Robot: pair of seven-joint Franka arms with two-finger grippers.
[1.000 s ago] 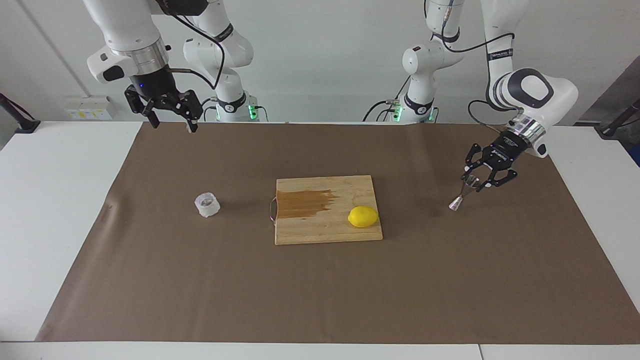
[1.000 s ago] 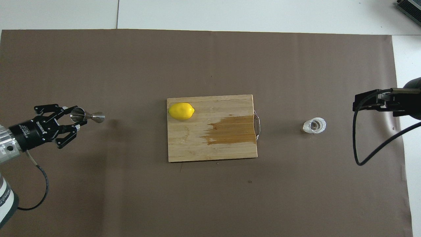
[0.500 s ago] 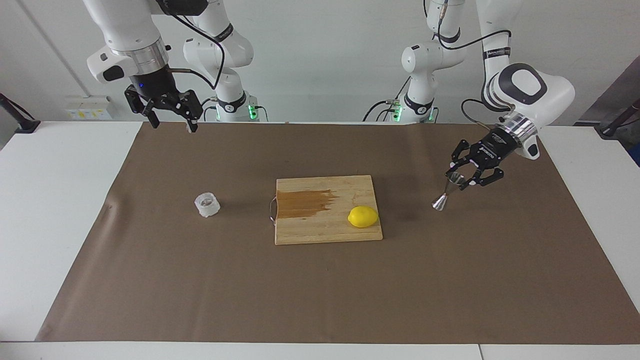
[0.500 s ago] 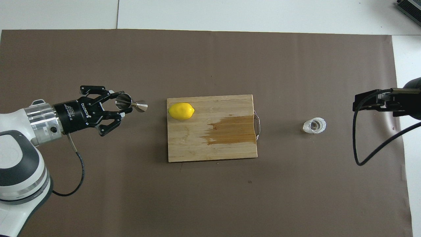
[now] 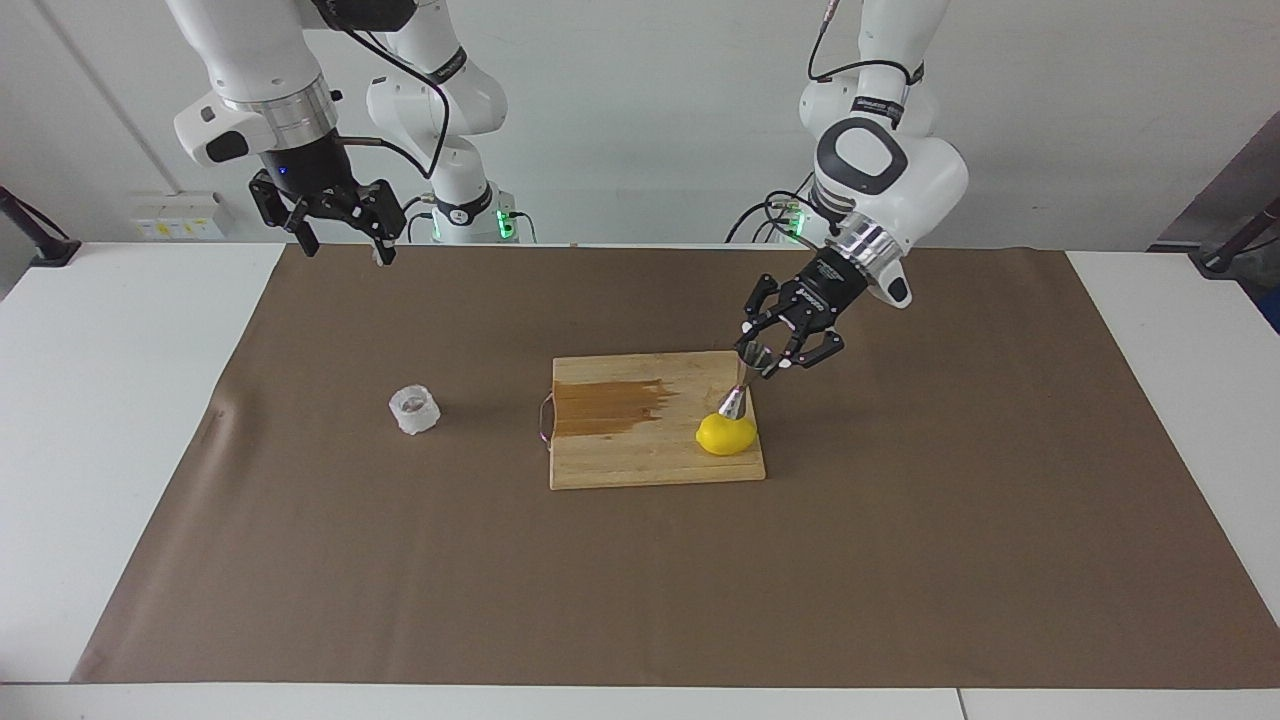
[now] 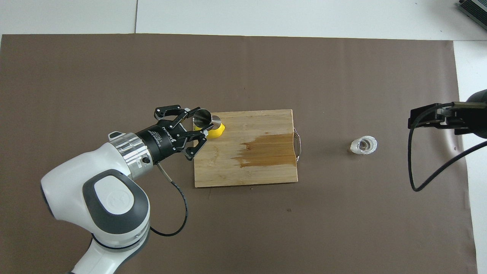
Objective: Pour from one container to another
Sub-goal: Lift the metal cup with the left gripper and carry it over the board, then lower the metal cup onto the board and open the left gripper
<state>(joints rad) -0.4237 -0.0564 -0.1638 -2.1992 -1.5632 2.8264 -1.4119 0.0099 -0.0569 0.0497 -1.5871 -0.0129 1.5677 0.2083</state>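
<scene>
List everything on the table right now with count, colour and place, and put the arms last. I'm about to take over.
glass tumbler: one, clear with whitish sides, upright on the brown mat toward the right arm's end.
jigger: one, silver steel, held tilted in the air over the lemon and the board's corner.
lemon: one, yellow, on the cutting board at its end toward the left arm.
cutting board: one, light wood with a dark wet-looking patch and a metal handle, mid-table.
mat: one, brown, covering most of the white table.
left gripper: shut on the jigger, over the board.
right gripper: open, empty, raised over the mat's right end; this arm waits.
</scene>
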